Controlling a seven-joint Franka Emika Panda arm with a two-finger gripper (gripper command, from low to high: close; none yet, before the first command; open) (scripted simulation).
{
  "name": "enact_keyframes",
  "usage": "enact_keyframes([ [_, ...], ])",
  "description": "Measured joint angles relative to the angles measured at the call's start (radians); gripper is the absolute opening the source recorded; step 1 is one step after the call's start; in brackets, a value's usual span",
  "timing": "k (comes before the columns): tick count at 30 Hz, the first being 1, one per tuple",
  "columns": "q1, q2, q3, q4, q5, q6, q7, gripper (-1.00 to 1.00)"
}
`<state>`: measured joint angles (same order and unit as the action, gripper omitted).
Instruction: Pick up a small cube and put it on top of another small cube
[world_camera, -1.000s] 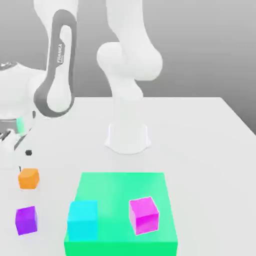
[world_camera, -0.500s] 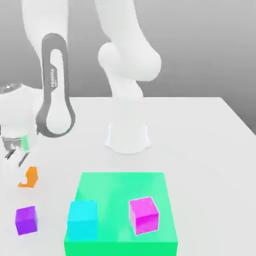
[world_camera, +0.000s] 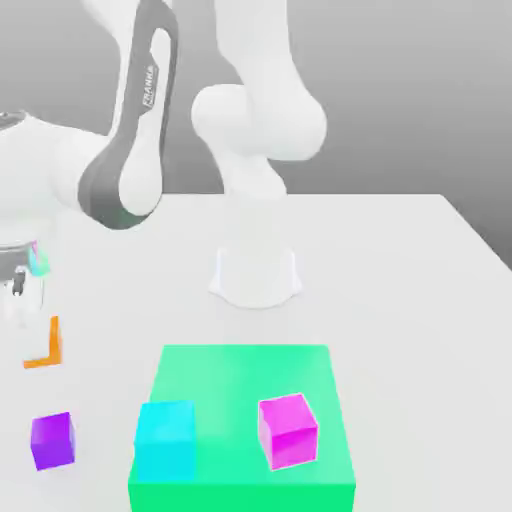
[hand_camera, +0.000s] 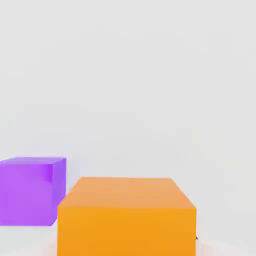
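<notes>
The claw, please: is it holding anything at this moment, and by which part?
The claw holds the small orange cube by its sides; exact contact points are hidden.

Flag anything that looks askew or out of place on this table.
The orange cube stands out: it sits between the gripper's fingers at the exterior view's left, partly hidden by them, apart from the purple cube. The cyan cube rests squarely on the green pad, the magenta cube at an angle. Nothing is spilled or damaged.

text: "FRANKA" | on: arm link (world_camera: 148, 90) | reads vertically | other text: none
</notes>
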<state>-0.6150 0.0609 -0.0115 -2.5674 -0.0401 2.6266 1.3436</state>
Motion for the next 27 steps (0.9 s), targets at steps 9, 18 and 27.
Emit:
enact_keyframes([
  [9,0.142,-0.027,0.079,0.134,0.010,-0.160,-0.123,-1.00],
  [18,0.272,-0.054,0.172,0.267,0.042,-0.318,-0.261,-1.00],
  [27,0.286,0.040,0.165,0.241,0.022,-0.201,-0.259,1.00],
])
